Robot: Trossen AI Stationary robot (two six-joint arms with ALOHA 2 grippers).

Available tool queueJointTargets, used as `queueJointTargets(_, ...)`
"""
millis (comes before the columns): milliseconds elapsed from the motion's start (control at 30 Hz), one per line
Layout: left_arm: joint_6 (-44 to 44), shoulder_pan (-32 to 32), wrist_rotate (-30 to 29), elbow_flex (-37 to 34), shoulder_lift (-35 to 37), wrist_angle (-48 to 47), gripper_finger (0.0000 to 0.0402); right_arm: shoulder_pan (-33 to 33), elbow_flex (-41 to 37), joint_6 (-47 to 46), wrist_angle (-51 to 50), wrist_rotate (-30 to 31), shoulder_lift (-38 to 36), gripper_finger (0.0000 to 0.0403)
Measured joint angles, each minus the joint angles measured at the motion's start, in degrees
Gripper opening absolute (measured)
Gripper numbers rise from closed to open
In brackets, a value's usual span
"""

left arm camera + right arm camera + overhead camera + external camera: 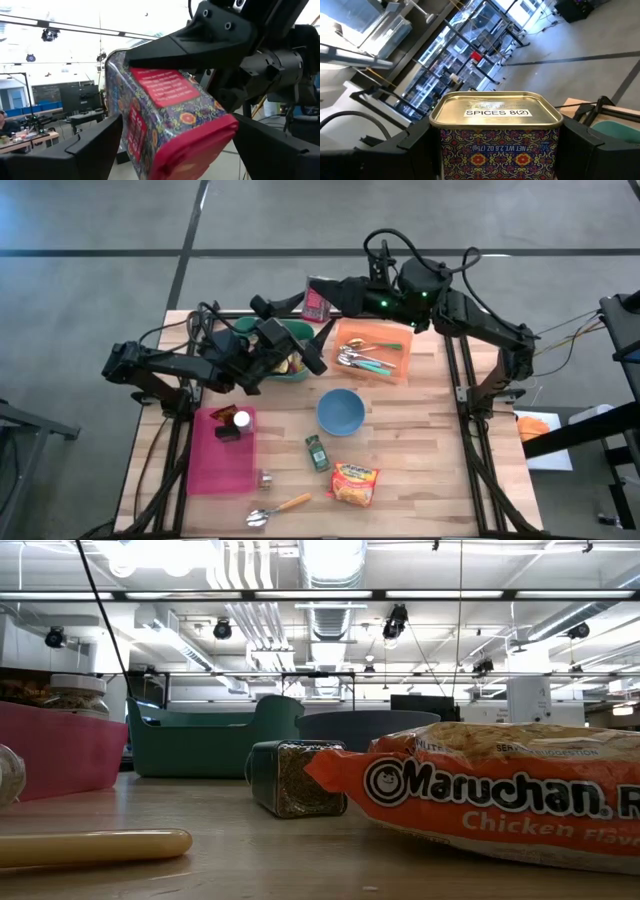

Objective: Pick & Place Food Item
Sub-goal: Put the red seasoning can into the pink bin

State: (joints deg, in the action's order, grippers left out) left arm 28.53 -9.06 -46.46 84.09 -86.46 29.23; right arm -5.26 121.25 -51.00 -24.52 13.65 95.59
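Above the table's far edge, one spice tin (pixel 317 300) (labelled SPICES) sits clamped in the right gripper (pixel 322 298); the left gripper (pixel 300 360) flanks it, fingers wide. Below: one teal bin (pixel 291 350), one blue bowl (pixel 340 411).

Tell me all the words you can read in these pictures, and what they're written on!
"SPICES 8(2)": sticker on the gold lid of the spice tin.
"NET WT. 2.6 OZ (75g)": upside down on that tin's side.
"Maruchan" and "Chicken Flav...": orange noodle packet.
Red label on the tin in the left wrist view: too blurred to read.
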Motion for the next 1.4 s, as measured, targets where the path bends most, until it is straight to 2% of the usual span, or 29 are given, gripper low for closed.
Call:
queueJointTargets(133, 0.0, 0.1, 0.0, 0.0, 0.0, -0.3, 0.0358, 0.0, 0.0, 0.2, -0.1, -0.7, 0.0, 0.0278)
queueJointTargets(233, 0.0, 0.2, 0.0, 0.0, 0.0, -0.3, 0.0340, 0.0, 0.0, 0.5, 0.1, -1.4, 0.0, 0.0278)
queueJointTargets(567, 1.1, 0.6, -1.4, 0.0, 0.0, -0.3, 0.0211, -0.2, 0.0, 0.9, 1.2, -1.3, 0.0, 0.0278)
queueJointTargets(733, 1.5, 0.6, -1.4, 0.0, 0.0, -0.3, 0.0207, -0.2, 0.0, 1.3, 1.1, -1.8, -0.1, 0.0286)
queueJointTargets(900, 0.6, 0.4, 0.2, 0.1, 0.1, 0.4, 0.0203, 0.1, 0.0, 3.4, 1.3, -4.4, -0.1, 0.0374)
queueJointTargets(967, 0.7, 0.4, 0.2, 0.1, 0.1, 0.3, 0.0203, 0.1, 0.0, 3.5, 1.1, -4.4, -0.1, 0.0388)
queueJointTargets(1233, 0.5, -0.1, 0.0, 0.1, 0.5, -0.7, 0.0203, 0.1, 0.0, 5.3, 1.1, -4.1, -0.1, 0.0374)
queueJointTargets(1400, -3.6, -1.8, -3.3, 0.0, 2.9, -6.7, 0.0203, -0.3, 0.0, 7.4, 0.3, -3.9, -0.7, 0.0373)
